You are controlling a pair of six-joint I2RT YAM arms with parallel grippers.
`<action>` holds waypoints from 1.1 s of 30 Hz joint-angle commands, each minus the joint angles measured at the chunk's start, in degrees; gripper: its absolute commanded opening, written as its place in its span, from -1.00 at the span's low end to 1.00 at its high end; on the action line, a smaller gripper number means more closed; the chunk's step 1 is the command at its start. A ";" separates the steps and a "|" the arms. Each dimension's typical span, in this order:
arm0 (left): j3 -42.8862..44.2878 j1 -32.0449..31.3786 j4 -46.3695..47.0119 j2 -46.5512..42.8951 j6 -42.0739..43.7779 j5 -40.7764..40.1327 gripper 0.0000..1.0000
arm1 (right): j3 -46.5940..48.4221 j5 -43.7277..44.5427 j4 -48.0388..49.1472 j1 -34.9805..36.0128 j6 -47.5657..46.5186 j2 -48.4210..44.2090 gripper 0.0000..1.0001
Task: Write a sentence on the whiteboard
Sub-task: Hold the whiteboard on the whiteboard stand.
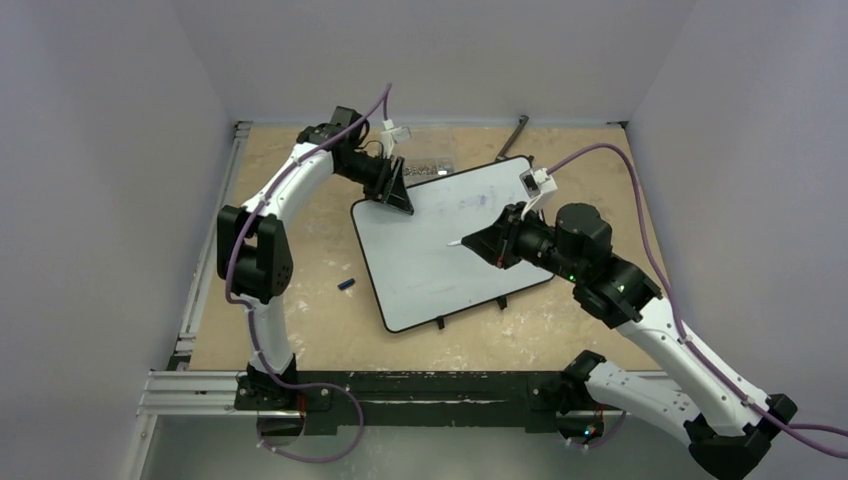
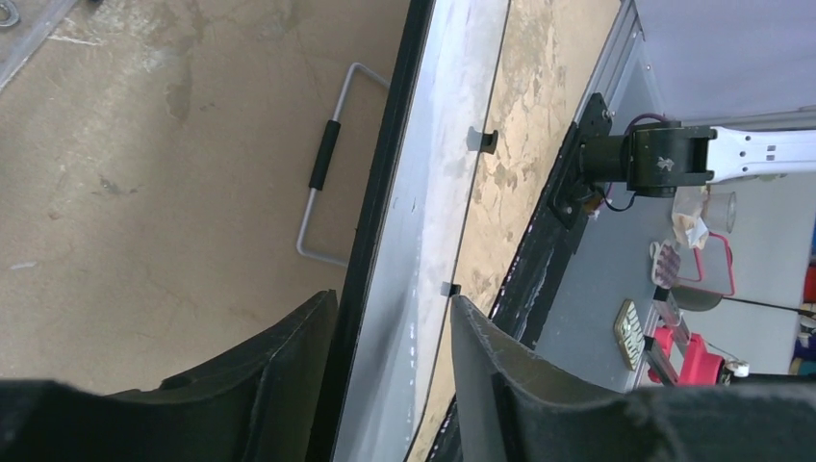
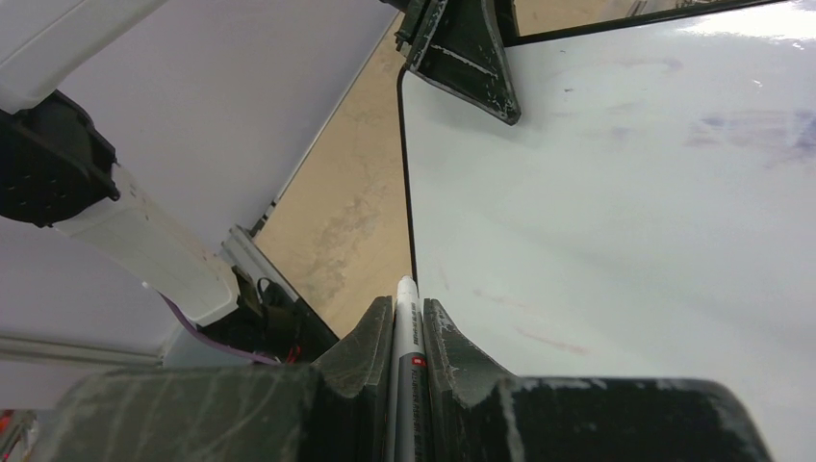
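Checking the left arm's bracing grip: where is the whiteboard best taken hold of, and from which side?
Probably the thin black rim at its far left corner, approached from outside the board. The whiteboard is broad and propped at a slant, so only an edge fits in the jaws, and that corner is clear of the right end effector holding the marker. The left end effector straddles that rim there, open.

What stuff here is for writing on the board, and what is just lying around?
For the job:
whiteboard
marker

Just lying about:
small blue piece, maybe a cap
clear bag
wire handle with a black grip
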 commanded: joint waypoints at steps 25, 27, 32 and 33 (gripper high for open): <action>5.46 -1.14 -1.91 -3.38 -1.24 -2.20 -0.28 | 0.07 -3.49 5.10 -0.06 1.34 3.26 -1.00; 5.74 -1.16 -2.14 -3.12 -1.24 -2.20 -0.24 | -0.02 -3.56 5.20 -0.08 1.43 3.22 -1.00; 6.01 -1.16 -2.52 -2.97 -1.07 -2.29 -0.29 | -0.30 -3.67 5.33 -0.09 1.52 3.21 -1.00; 6.00 -1.16 -2.62 -2.85 -1.02 -2.33 -0.40 | -0.30 -3.67 5.32 -0.07 1.52 3.14 -1.00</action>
